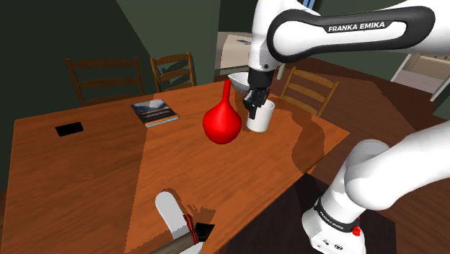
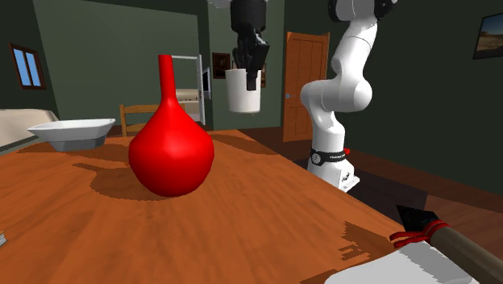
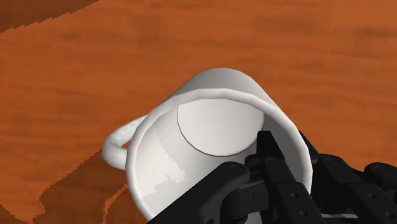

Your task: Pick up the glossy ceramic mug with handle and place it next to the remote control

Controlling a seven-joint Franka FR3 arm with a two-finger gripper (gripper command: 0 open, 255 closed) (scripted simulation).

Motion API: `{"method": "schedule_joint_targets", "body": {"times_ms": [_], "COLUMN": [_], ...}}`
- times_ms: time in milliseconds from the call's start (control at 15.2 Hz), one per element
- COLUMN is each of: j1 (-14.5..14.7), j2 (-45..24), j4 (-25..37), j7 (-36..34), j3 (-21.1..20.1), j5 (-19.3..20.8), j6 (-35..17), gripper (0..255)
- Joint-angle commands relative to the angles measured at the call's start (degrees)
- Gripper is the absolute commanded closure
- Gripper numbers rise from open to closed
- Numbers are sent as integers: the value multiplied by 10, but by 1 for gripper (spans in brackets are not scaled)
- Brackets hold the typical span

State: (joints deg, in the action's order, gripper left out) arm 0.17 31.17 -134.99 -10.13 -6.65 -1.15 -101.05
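Shoulder view: the gripper (image 1: 254,107) pinched the white mug (image 1: 261,120) by its wall, clear of the table (image 1: 86,173), presumably to carry it toward the remote (image 1: 69,129) at nine o'clock.

The white glossy mug (image 2: 243,90) with a loop handle hangs clear of the table (image 1: 108,166), slightly tilted, with the gripper (image 1: 254,108) pinching its rim. The flat black remote control (image 1: 69,129) lies well apart from it, toward the shoulder view's left.

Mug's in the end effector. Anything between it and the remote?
Yes. The vase stands just beside the held mug, toward the remote. The book lies farther along, near that line. Going high or around looks safest.
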Motion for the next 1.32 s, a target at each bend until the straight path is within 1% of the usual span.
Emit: {"method": "schedule_joint_targets", "body": {"times_ms": [0,330,594,924,1254], "j1": [7,21,32,50,81], "j2": [-33,-116,-188,-287,-398], "j4": [27,102,174,279,409], "j7": [-24,-84,-133,-196,-258], "j3": [-19,-64,-96,-132,-157], "j5": [-7,-15,-8,15,53], "j6": [-6,-14,-13,-2,26], "gripper": [255,255,255,255,255]}}
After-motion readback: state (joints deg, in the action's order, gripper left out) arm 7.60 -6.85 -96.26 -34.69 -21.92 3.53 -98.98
